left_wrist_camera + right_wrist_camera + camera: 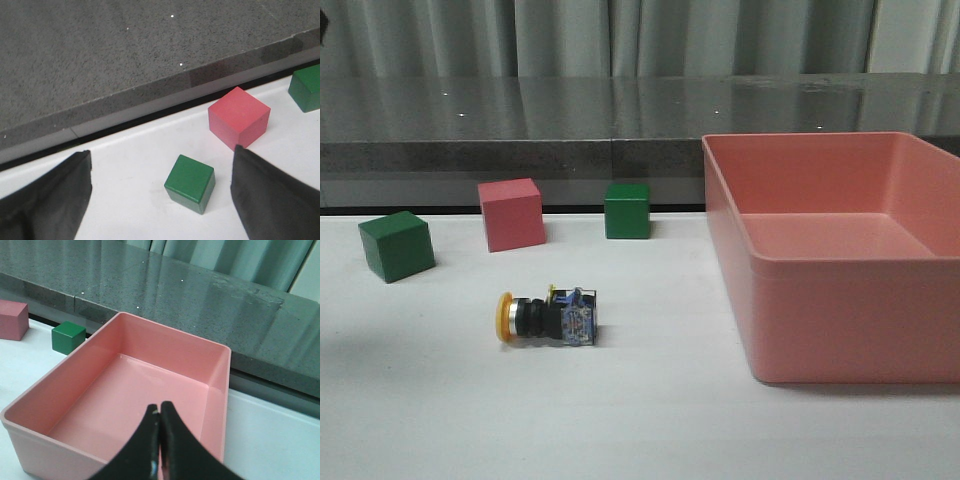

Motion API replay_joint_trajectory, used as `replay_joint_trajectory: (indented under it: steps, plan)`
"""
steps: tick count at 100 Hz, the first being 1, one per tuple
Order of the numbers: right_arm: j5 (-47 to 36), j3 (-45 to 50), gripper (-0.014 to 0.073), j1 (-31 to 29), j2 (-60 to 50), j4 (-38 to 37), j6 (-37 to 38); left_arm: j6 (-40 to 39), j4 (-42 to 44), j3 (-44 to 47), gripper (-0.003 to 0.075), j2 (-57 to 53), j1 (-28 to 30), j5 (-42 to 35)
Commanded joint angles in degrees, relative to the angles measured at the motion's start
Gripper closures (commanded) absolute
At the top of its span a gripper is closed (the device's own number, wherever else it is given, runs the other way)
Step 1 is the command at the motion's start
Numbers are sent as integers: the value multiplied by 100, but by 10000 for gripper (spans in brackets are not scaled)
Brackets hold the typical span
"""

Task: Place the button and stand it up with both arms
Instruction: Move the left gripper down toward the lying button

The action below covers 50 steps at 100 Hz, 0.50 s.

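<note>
The button (547,316) lies on its side on the white table, yellow cap to the left, blue contact block to the right. It shows only in the front view. Only a bit of my left arm shows in the front view, at the top left edge. My left gripper (162,165) is open and empty, above the left green cube (190,183). My right gripper (159,409) is shut with nothing between its fingers, above the pink bin (30,401).
A green cube (396,245), a pink cube (511,213) and a second green cube (627,210) stand in a row behind the button. The large pink bin (800,330) fills the right side. A dark counter runs along the table's back edge.
</note>
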Motion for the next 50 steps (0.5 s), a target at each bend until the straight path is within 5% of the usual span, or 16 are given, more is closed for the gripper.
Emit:
replay_joint_trajectory:
  steps: [1, 26, 50]
  plan:
    - [-480, -169, 655, -37, 18, 39, -8, 466, -71, -195, 164, 111, -260, -800]
    - [-480, -169, 655, -37, 18, 39, -8, 772, 1, -195, 165, 954, -902, -1297]
    - [-439, -169, 655, -37, 18, 39, -8, 772, -102, -227, 165, 1461, -1035, -838]
